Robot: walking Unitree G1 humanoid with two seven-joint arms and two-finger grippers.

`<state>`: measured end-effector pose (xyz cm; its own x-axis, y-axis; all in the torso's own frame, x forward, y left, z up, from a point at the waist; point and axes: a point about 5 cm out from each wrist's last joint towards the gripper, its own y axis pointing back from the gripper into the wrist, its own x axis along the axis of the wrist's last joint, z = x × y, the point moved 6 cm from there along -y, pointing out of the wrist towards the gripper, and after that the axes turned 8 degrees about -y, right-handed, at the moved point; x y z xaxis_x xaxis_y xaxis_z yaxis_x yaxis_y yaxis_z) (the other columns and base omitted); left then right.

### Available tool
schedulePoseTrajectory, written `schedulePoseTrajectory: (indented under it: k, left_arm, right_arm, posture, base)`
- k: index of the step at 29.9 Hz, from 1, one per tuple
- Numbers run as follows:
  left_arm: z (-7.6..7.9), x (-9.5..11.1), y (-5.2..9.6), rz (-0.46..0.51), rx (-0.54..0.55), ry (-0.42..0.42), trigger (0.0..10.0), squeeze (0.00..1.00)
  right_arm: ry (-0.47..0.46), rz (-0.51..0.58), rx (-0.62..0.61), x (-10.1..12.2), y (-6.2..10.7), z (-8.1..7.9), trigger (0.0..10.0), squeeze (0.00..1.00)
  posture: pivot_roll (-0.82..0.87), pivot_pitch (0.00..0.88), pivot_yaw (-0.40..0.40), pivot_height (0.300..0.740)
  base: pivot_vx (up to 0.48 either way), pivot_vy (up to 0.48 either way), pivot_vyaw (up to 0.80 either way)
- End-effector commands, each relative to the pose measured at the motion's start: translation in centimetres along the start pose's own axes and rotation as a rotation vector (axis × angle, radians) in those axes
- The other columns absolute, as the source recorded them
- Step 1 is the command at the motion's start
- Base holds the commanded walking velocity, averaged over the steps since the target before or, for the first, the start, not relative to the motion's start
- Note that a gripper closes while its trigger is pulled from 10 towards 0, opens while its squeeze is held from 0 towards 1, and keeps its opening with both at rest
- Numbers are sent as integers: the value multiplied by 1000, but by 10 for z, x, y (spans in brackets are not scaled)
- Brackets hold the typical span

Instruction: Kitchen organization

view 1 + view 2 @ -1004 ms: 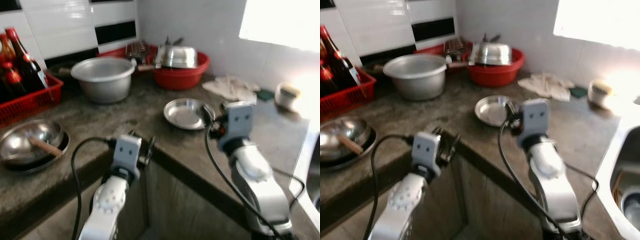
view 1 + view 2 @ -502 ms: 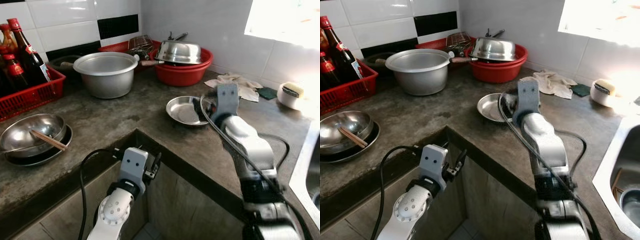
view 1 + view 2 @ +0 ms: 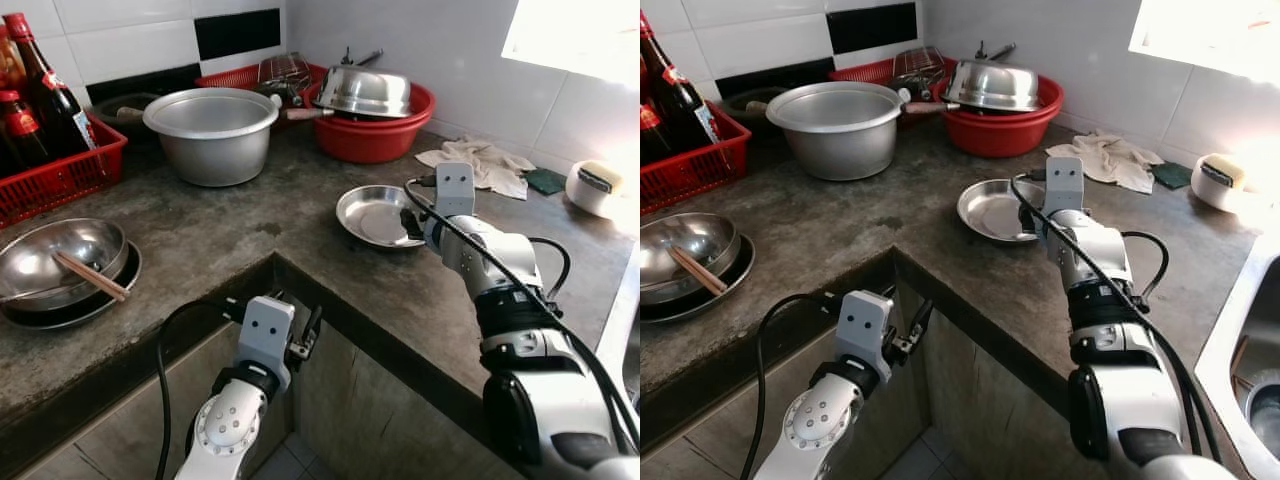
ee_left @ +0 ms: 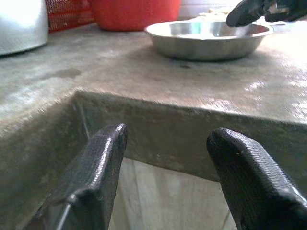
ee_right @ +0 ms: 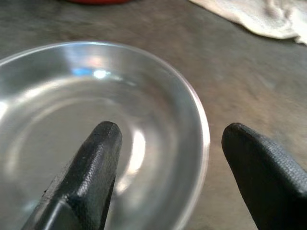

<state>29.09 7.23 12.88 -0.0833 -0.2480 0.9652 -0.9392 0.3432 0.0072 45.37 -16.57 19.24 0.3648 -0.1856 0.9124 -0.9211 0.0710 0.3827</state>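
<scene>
Below the edge of the surface (image 3: 230,240), the left hand (image 4: 165,158) hangs with its fingers apart, holding nothing. Over to the right, the right hand (image 5: 168,158) is low over the right rim of the shiny plate (image 3: 378,215), fingers wide apart, one over the inside and one outside. To grab well, I think it should go down a little more, so the rim sits between the fingers, then squeeze gently so the plate does not slide.
</scene>
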Motion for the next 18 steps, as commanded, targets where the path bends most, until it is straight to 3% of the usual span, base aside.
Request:
schedulePoseTrajectory:
  k: [1,6,12,13,14,15,18]
  left_arm:
    - [1,2,2,0,4,6,10000,0]
    - [0,2,2,-2,8,6,10000,0]
    - [1,3,0,2,7,9,10000,0]
    - [1,3,0,2,6,8,10000,0]
    - [1,3,0,2,6,8,10000,0]
    - [1,3,-1,3,8,9,10000,0]
    - [0,4,-1,9,15,11,10000,0]
  right_arm:
    - [-27,-7,-7,6,-1,2,10000,0]
    - [-134,-149,30,-11,-4,-3,10000,0]
    - [-114,-205,56,-17,-5,-9,10000,0]
    - [-106,-211,56,-19,-6,-9,5451,0]
    - [-106,-211,56,-19,-6,-9,5451,0]
    - [-92,-233,62,-24,-6,-11,0,0]
    - [-115,-258,60,-29,-7,-12,0,0]
  posture:
    - [125,43,-86,740]
    - [117,50,-87,740]
    - [112,50,-86,740]
    - [112,51,-84,740]
    - [112,51,-84,740]
    - [111,51,-88,740]
    - [111,53,-91,740]
  base:
    - [0,0,0]
    - [0,0,0]
    - [0,0,0]
    - [0,0,0]
    - [0,0,0]
    - [0,0,0]
    - [0,0,0]
